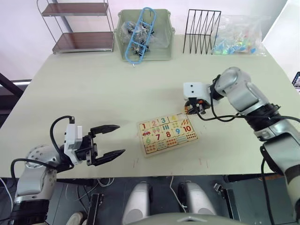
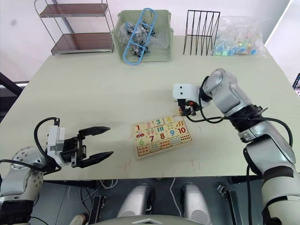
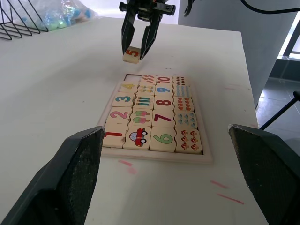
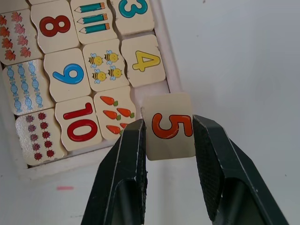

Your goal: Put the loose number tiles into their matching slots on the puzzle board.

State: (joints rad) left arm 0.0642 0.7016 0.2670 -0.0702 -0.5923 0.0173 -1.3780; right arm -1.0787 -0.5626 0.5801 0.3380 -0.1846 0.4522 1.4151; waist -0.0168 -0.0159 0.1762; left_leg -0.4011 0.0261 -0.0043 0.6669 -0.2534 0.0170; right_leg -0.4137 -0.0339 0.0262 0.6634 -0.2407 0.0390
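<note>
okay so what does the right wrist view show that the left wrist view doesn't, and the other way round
Right wrist view alone: a close view of the carrot picture square beside the empty slot, and of the right hand's fingers.

Left wrist view alone: the left hand, open, low near the board's 1 tile, and the black wire rack.

Both: the right hand clamping the orange 5 tile just off the puzzle board, and the yellow 4 tile seated.

A pale square wooden tile [image 4: 168, 125] bears an orange 5, between the black fingers of the right tool [image 4: 168, 136]. The light-wood rectangular puzzle board [image 3: 155, 119] shows red 1, pink 2, teal 3, yellow 4, blue 9, on the cream counter [image 1: 93, 93].
</note>
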